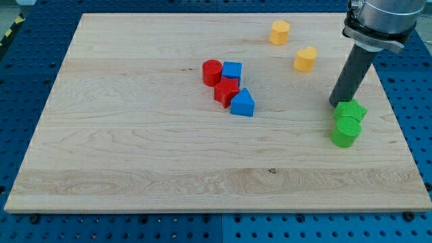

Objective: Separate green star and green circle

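Note:
The green star [351,111] lies near the board's right edge. The green circle [345,131] sits just below it, touching it. My tip [335,102] rests on the board at the star's upper left corner, right against it or nearly so. The dark rod rises from there toward the view's top right.
A yellow block [279,32] and a second yellow block [305,59] lie at the upper right. A cluster near the middle holds a red cylinder [212,71], a blue cube [232,71], a red star [226,92] and a blue triangle [243,103]. The board's right edge [399,121] is close to the green blocks.

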